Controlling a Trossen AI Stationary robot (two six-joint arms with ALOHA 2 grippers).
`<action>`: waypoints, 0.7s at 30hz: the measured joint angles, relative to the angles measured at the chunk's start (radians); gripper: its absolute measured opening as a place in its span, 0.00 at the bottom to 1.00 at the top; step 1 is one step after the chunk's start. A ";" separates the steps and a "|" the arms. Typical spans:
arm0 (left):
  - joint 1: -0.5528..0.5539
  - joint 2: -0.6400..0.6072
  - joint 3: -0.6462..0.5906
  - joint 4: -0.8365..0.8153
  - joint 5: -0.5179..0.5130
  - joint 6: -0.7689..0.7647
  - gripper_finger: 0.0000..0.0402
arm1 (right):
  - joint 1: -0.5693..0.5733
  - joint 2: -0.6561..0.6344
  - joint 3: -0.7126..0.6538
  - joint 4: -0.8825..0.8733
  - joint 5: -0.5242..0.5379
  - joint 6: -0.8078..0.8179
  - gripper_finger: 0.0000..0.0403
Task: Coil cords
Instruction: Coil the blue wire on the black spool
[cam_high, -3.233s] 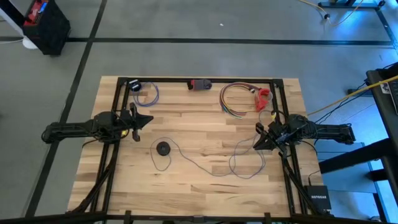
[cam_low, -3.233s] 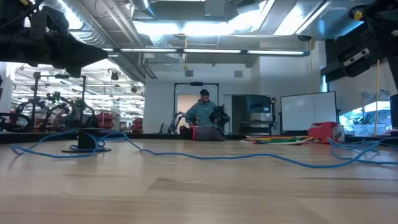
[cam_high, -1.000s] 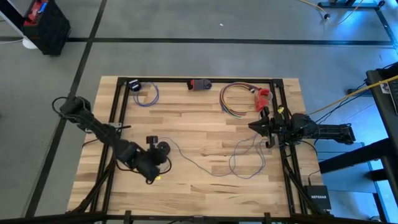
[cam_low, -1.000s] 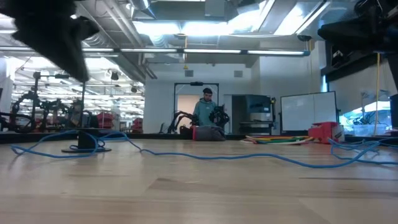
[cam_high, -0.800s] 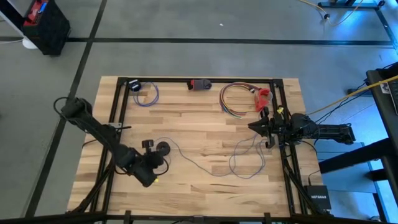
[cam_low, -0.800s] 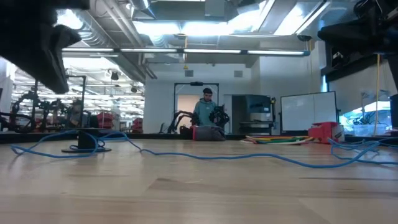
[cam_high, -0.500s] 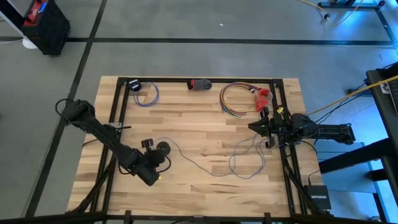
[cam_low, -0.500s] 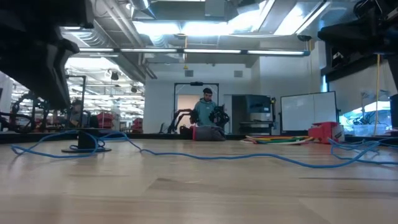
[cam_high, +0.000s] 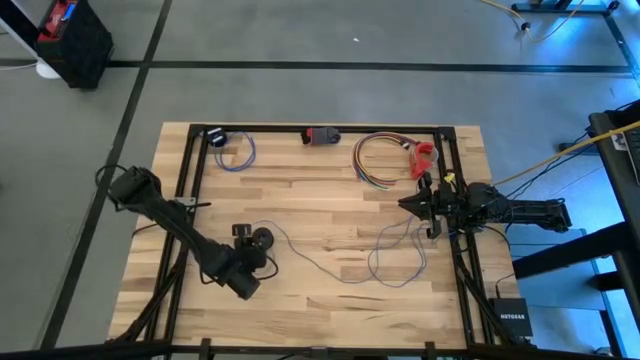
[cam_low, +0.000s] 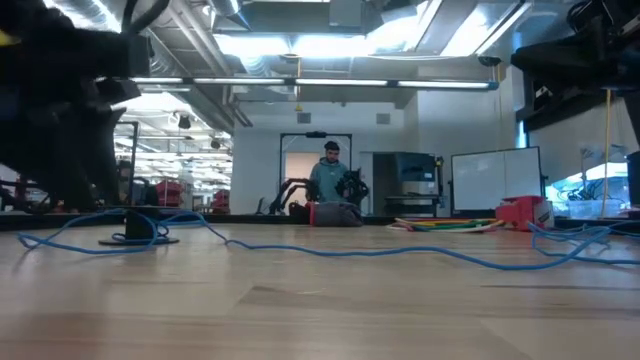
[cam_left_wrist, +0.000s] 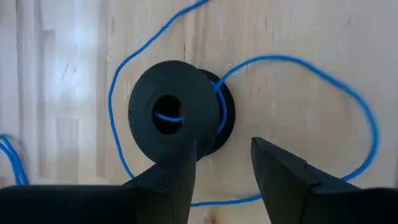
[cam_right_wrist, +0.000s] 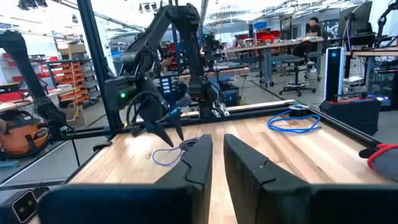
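The cord (cam_high: 330, 262) lies loose on the table (cam_high: 320, 300), squiggling from the lower middle of the high view to the right; its black disc (cam_high: 262, 239) sits at the left of centre, with wire looped around it. The left claw (cam_high: 248, 250) hangs just over the disc, fingers (cam_left_wrist: 280, 180) apart, gripping nothing; the disc shows between and beyond them in the left wrist view (cam_left_wrist: 177, 118). The right claw (cam_high: 412, 204) waits at the right edge of the table; its fingers (cam_right_wrist: 202, 158) stand nearly closed and empty.
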 joint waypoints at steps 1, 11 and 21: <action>0.000 0.011 0.000 0.000 -0.005 0.014 0.36 | 0.000 0.000 0.000 0.000 0.000 0.000 0.12; 0.000 0.057 0.000 0.003 -0.130 0.049 0.32 | 0.000 0.000 0.000 0.000 0.004 0.000 0.12; 0.006 0.057 0.000 0.035 -0.188 0.108 0.29 | 0.000 0.000 0.000 -0.003 0.005 0.000 0.12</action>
